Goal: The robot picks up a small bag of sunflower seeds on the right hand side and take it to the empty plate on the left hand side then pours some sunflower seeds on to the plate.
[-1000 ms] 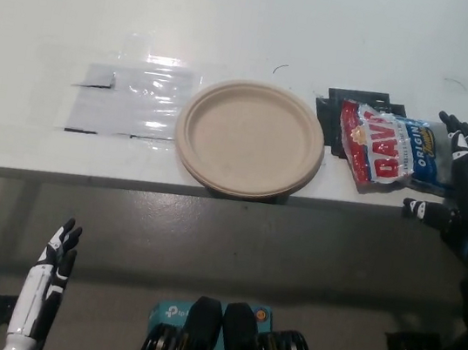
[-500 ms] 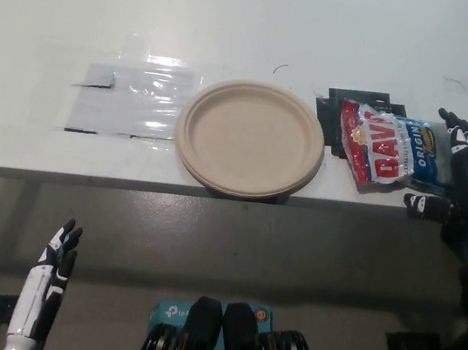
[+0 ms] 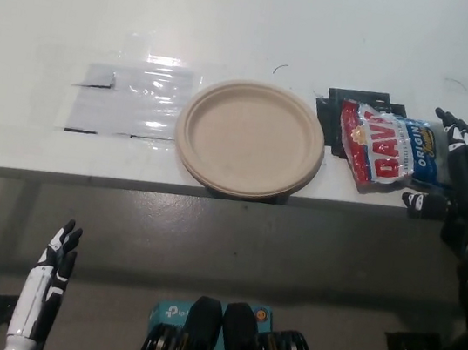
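Observation:
A red, white and blue bag of sunflower seeds (image 3: 390,149) lies flat on the white table (image 3: 256,29), right of centre near the front edge. My black right hand (image 3: 464,179) is open just right of the bag, fingers spread along its blue end and thumb at the table's front edge. Whether it touches the bag I cannot tell. A beige paper plate (image 3: 250,137) with nothing on it sits in the middle of the table, left of the bag. My white left hand (image 3: 47,279) hangs open below the table at the lower left.
A sheet of clear plastic (image 3: 131,98) is taped flat on the table left of the plate. Black tape patches (image 3: 340,112) show under and behind the bag. The table's front edge runs just below the plate and the bag.
My right hand has shifted only slightly, still beside the bag's right end. The bag, the plate and my left hand have not moved.

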